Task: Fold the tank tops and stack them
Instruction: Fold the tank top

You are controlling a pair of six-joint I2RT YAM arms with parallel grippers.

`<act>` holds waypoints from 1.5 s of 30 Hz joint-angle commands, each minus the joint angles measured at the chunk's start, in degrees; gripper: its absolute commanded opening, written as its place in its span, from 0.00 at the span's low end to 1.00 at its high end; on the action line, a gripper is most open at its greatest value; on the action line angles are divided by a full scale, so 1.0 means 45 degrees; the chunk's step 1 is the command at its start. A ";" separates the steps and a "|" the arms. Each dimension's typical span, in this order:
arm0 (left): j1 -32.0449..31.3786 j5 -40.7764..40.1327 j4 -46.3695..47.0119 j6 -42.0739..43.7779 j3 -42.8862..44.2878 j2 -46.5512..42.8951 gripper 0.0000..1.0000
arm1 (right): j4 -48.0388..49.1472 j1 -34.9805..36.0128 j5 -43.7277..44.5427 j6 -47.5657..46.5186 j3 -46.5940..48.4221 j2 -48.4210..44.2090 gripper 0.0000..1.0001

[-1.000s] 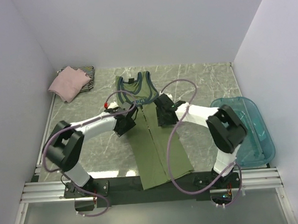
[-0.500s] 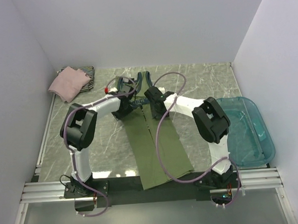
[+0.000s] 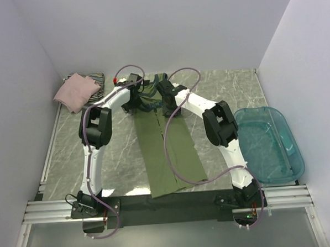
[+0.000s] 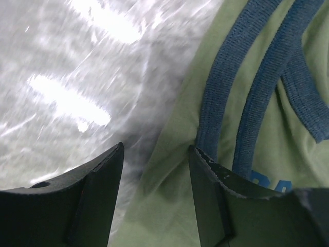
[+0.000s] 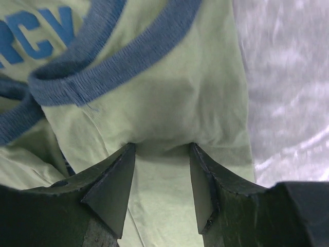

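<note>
The olive-green tank top lies folded lengthwise as a long strip down the table's middle. Its navy-trimmed top end is bunched at the far side. My left gripper is open over the top's left shoulder edge. In the left wrist view its jaws stand wide apart, with olive cloth and navy trim under them. My right gripper is open on the right shoulder. In the right wrist view its tips press a ridge of cloth. The pale pink top lies on the striped one at the far left.
The translucent teal tub stands at the right edge of the table. Bare marble shows left of the strip. White walls enclose the table on three sides. The strip's hem ends near the front rail.
Both grippers slid from the middle of the olive top to its far shoulder end. The top shifted away from the front edge and its upper part bunched up.
</note>
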 commanded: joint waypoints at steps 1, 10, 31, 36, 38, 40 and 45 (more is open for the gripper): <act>0.0227 0.0883 -0.0322 0.0560 0.0986 0.1382 0.59 | -0.0713 -0.0333 -0.0344 0.0083 0.1527 0.0893 0.54; 0.1047 0.2464 -0.0461 0.1674 0.5967 0.3981 0.61 | -0.0051 -0.1465 -0.2140 0.1177 0.3657 0.2085 0.54; 0.0720 0.2252 0.3348 0.0275 -0.4801 -0.8287 0.77 | 0.3167 -0.1761 -0.1027 0.1019 -0.6017 -0.8239 0.58; -0.1155 0.2016 0.3349 -0.1293 -1.0624 -1.1363 0.75 | 0.4089 -0.1039 -0.1164 0.1411 -1.1763 -1.1578 0.58; -0.2346 0.1919 0.3018 -0.1976 -1.2189 -1.2361 0.75 | 0.4363 -0.0550 -0.1339 0.1606 -1.3542 -1.2614 0.58; -0.3246 0.2171 0.2997 -0.2599 -1.3166 -1.3279 0.75 | 0.4753 -0.0257 -0.1652 0.1918 -1.4578 -1.3204 0.58; -0.4029 0.3012 0.3115 -0.3267 -1.5473 -1.5289 0.75 | 0.5123 0.0252 -0.1924 0.2485 -1.6923 -1.4709 0.60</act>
